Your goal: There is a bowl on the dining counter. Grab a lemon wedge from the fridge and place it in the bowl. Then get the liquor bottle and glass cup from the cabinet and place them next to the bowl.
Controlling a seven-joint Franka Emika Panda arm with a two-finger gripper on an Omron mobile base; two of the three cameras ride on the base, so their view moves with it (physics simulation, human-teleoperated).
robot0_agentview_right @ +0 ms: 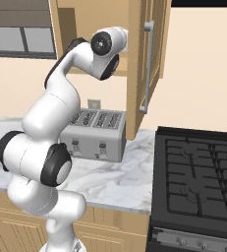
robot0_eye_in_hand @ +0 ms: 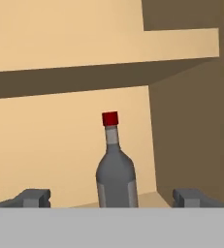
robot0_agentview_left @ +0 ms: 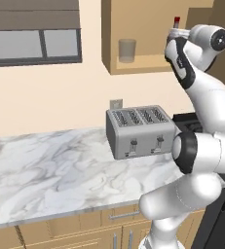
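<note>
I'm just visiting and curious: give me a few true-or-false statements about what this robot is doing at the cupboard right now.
1. The gripper is open, with the liquor bottle standing ahead of its fingertips. True.
2. The glass cup lies tipped over on the counter. False: it stands upright on the shelf of the cabinet.
3. The bottle has a red cap. True.
4. A kettle sits below the cabinet. False: a four-slot toaster sits there.
5. The cabinet door is shut. False: it is swung open.
</note>
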